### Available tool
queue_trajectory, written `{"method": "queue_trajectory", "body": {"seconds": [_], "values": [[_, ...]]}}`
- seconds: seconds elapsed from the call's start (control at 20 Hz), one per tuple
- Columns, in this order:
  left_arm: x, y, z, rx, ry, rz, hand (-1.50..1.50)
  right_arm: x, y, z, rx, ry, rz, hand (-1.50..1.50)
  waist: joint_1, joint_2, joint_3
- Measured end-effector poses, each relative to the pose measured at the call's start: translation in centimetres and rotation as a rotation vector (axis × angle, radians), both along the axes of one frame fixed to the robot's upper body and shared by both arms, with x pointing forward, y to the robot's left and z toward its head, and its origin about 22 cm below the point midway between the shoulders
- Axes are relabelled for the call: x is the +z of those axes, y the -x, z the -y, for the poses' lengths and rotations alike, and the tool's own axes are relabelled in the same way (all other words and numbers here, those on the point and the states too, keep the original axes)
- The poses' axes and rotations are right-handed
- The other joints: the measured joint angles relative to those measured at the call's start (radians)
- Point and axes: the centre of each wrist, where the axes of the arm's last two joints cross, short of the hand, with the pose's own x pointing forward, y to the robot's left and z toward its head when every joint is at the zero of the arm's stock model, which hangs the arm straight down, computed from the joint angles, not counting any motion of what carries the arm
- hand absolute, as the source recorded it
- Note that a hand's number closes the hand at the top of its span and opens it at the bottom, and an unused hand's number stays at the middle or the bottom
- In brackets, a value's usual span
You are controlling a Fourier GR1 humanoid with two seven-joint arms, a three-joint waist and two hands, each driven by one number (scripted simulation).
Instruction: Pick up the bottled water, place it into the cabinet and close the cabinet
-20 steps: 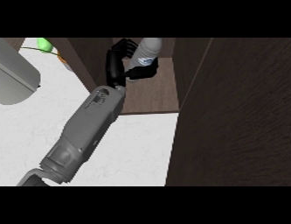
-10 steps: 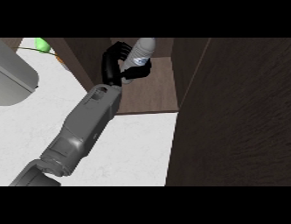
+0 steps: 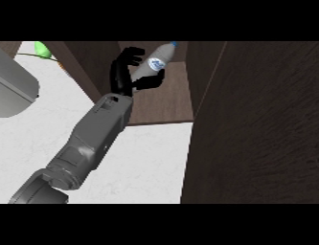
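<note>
Head view: the left hand (image 3: 130, 72) is opening round the tilted bottled water (image 3: 156, 61) inside the open cabinet (image 3: 169, 103), far from the white counter (image 3: 141, 158).

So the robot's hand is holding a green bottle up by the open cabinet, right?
Not quite. The bottle is clear with a blue-and-white label, not green. The head view shows the left hand round it, up by the open cabinet.

We see one long grey forearm (image 3: 91, 139) rising slantwise from the lower left edge toward the upper middle. At its end the black hand (image 3: 130, 76) points upward, fingers and thumb apart.
</note>
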Motion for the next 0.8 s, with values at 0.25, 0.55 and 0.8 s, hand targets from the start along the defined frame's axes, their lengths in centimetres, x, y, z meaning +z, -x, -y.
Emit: {"method": "queue_trajectory", "body": {"seconds": [0.25,0.55,0.8], "values": [[-0.67,0.18,-0.24,0.02,-0.085,-0.025,-1.5,0.03,0.05,0.11,0.009,0.006,0.009,-1.5,-0.009,0.001,0.0],[-0.76,0.18,-0.28,0.041,-0.13,-0.026,-1.5,-0.07,0.1,0.11,0.008,-0.003,0.012,-1.5,-0.012,0.004,-0.001],[-0.87,0.25,-0.35,0.036,-0.12,-0.004,-1.5,-0.1,0.15,0.13,0.011,-0.004,0.013,-1.5,-0.013,0.004,-0.001]]}}
